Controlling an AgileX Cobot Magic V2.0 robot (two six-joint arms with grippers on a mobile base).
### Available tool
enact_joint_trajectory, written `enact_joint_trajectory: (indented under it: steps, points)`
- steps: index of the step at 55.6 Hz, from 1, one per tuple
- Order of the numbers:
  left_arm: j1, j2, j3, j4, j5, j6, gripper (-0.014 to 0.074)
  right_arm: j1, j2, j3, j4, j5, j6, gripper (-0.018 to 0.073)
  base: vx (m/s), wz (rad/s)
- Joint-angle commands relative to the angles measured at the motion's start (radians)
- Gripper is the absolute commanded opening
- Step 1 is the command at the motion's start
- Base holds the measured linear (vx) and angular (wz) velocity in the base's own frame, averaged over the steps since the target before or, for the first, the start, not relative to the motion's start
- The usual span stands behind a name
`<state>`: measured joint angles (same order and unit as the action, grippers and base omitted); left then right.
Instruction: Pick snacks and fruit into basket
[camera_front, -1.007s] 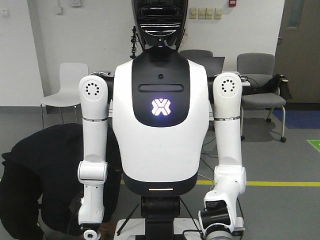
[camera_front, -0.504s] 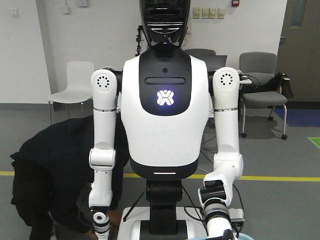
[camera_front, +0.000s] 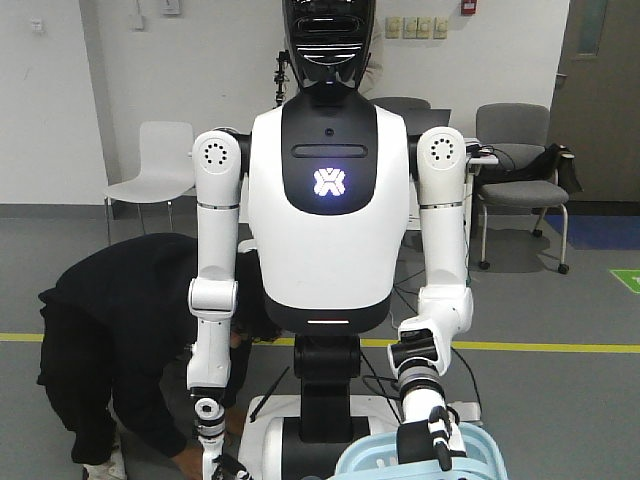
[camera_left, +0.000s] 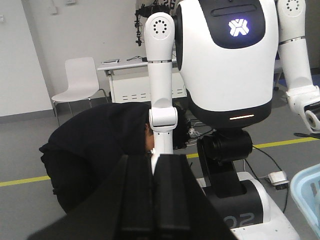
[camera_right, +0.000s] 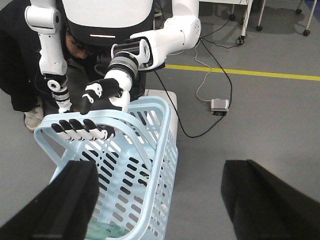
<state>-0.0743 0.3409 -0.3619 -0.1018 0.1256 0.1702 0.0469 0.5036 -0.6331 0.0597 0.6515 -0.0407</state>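
Observation:
A light blue slotted basket (camera_right: 165, 130) hangs from the black-fingered hand (camera_right: 80, 129) of a white humanoid robot (camera_front: 325, 200) facing me; its rim also shows in the front view (camera_front: 480, 445) and in the left wrist view (camera_left: 307, 195). A teal-green flat thing (camera_right: 107, 231), apparently a snack pouch, lies on the basket's bottom. No fruit is in view. My right gripper (camera_right: 157, 165) is open, its fingers wide apart above the basket's right rim and the floor. My left gripper (camera_left: 152, 157) is shut with nothing between its fingers, pointing at the humanoid's arm.
A person in black (camera_front: 120, 330) bends over beside the humanoid's base. A grey power brick (camera_right: 220, 105) with cables lies on the floor near a yellow line (camera_right: 250, 72). A white chair (camera_front: 150, 175), grey chairs (camera_front: 515, 160) and a table stand by the back wall.
In the front view the humanoid has shifted up and grown smaller, and the blue basket in its hand has come into sight at the bottom edge.

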Motion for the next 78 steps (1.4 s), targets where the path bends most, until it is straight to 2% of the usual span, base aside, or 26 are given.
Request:
enact_joint_trajectory:
  steps: [1, 78]
  points:
    - [-0.001, 0.004, -0.025, -0.001, -0.081, -0.006, -0.0008, -0.006, 0.003, -0.029, -0.003, -0.079, -0.008, 0.0564, -0.14, -0.06]
    - [-0.001, 0.004, -0.025, -0.001, -0.081, -0.006, -0.0008, -0.006, 0.003, -0.029, -0.003, -0.082, -0.008, 0.0564, -0.21, -0.01]
